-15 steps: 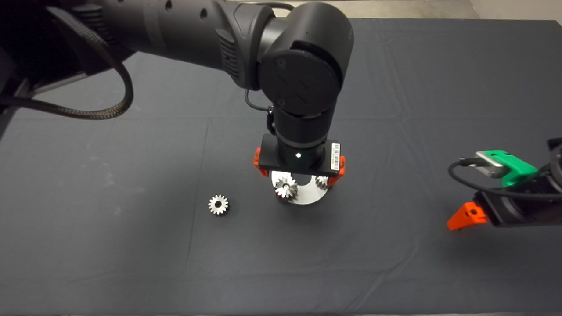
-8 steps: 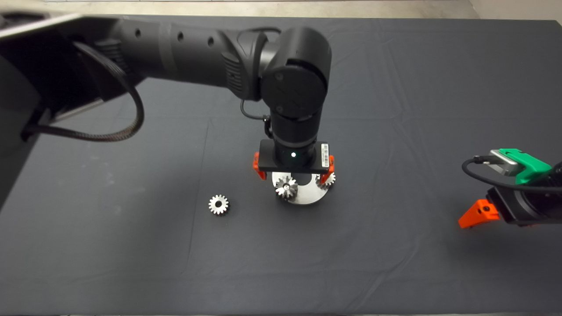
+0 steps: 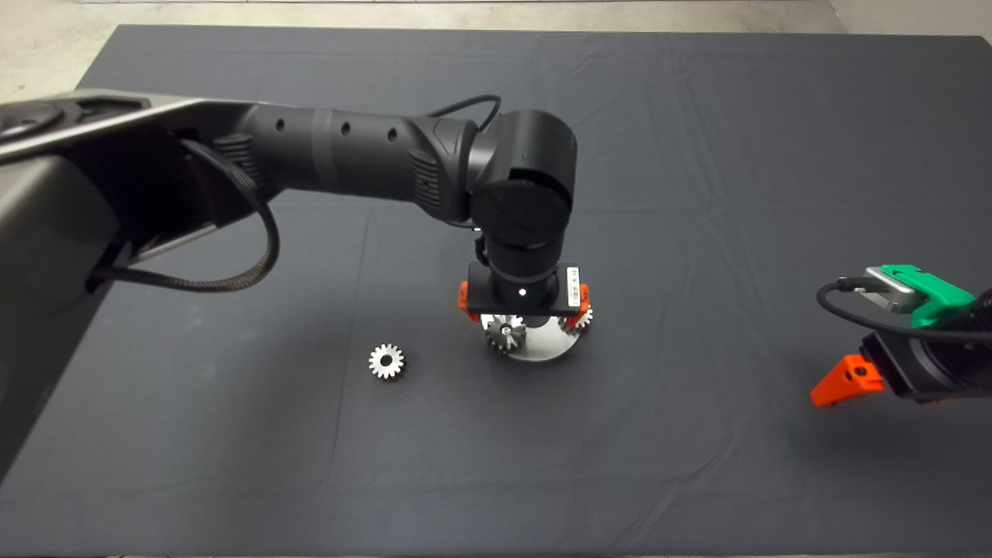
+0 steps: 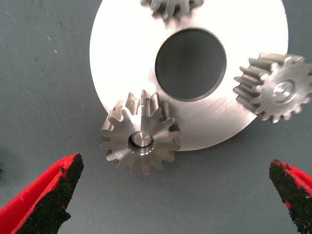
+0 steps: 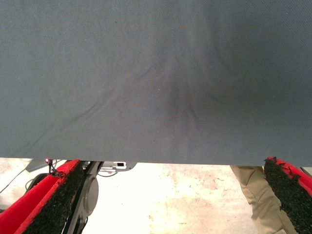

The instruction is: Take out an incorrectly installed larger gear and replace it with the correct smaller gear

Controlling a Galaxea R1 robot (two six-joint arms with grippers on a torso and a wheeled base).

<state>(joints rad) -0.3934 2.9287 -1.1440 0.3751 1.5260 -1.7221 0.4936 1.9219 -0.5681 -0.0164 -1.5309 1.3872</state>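
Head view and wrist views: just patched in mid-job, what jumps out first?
The left gripper hangs over a round steel plate at mid-mat, jaws open wide either side of the gear on its peg at the plate's rim, touching nothing. Two more gears sit on the same plate. A loose whitish-silver gear lies alone on the mat to the plate's left. The right gripper waits open at the right edge.

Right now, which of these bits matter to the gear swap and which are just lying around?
In the job: larger gear, smaller gear, metal disc, open left gripper over it.
Lying about: two other mounted gears, parked right gripper, dark mat.
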